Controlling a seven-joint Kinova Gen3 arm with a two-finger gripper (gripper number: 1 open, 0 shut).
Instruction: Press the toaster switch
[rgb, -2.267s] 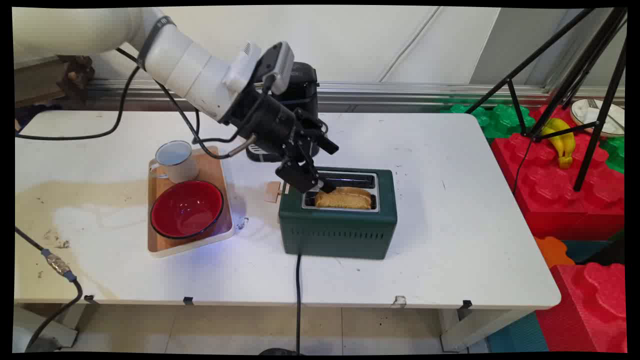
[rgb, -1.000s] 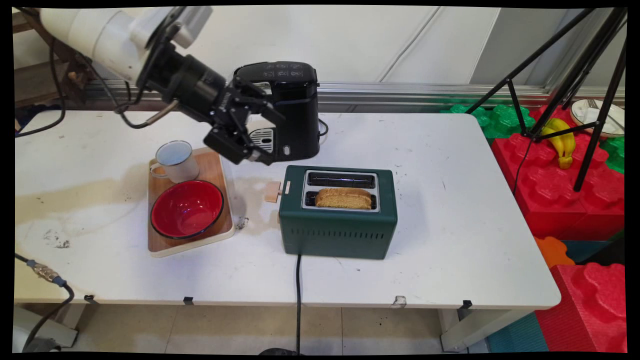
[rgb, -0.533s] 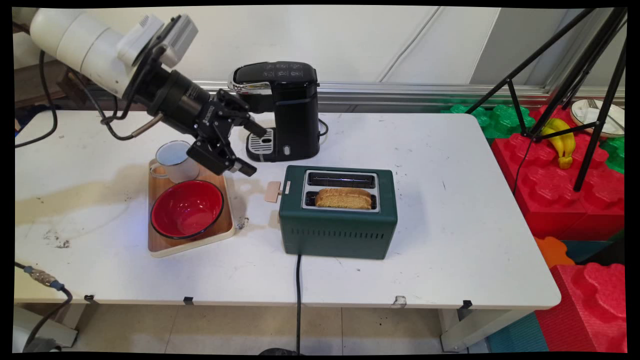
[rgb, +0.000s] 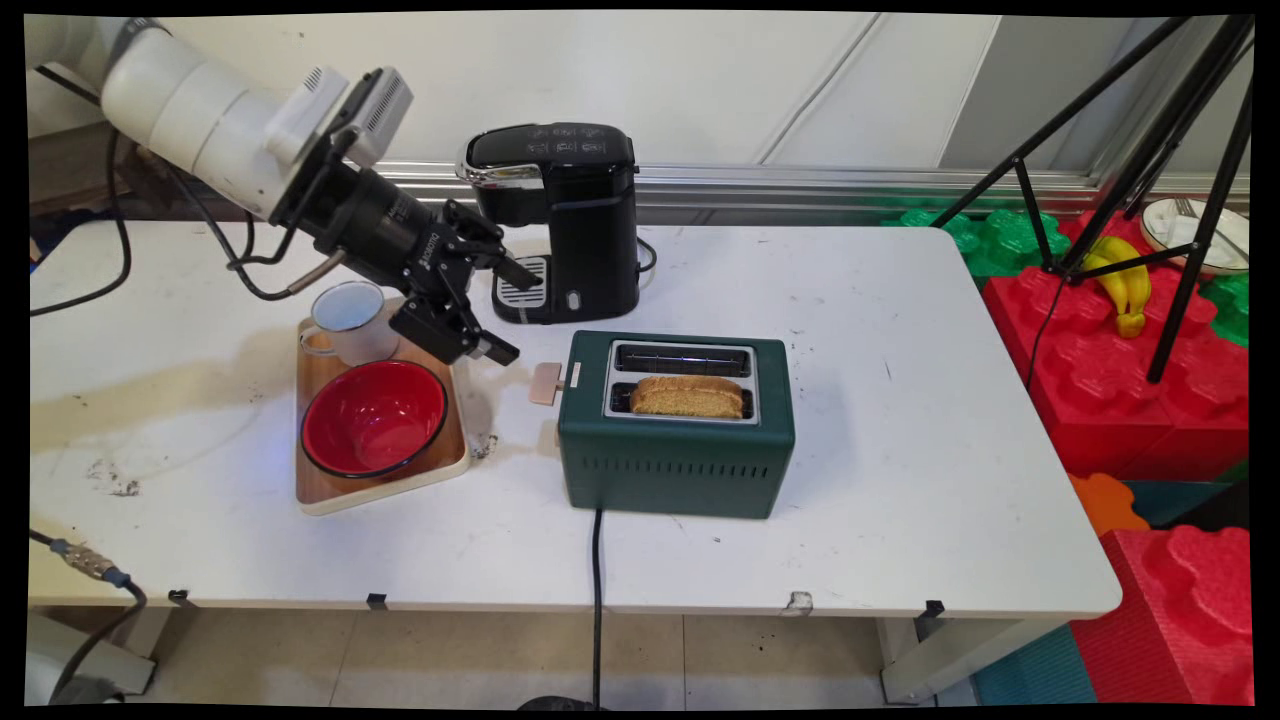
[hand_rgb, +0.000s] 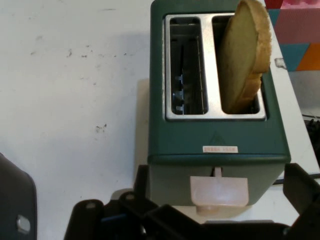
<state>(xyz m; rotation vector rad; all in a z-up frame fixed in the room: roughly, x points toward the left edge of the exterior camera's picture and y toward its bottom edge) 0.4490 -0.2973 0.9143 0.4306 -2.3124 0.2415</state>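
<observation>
A dark green toaster (rgb: 675, 440) stands mid-table with a slice of toast (rgb: 688, 397) upright in its near slot; the far slot is empty. Its pale lever (rgb: 546, 383) sticks out of the left end. My gripper (rgb: 510, 312) hangs open and empty just left of and above that lever, in front of the black coffee machine (rgb: 575, 215). The hand view looks down along the toaster (hand_rgb: 215, 140). There the lever (hand_rgb: 219, 191) lies between my spread fingers (hand_rgb: 305, 187) and the toast (hand_rgb: 242, 55) stands beyond it.
A wooden tray (rgb: 330, 492) left of the toaster holds a white mug (rgb: 350, 322) and a red bowl (rgb: 374, 416), right below my arm. The toaster's cord (rgb: 597, 560) drops over the front edge. A black tripod (rgb: 1130, 150), foam blocks (rgb: 1120, 400) and bananas (rgb: 1125, 280) lie off the right.
My gripper left the toast in the toaster, swung up and left past the coffee machine, then came down a little toward the toaster's lever. The toast stays in its slot.
</observation>
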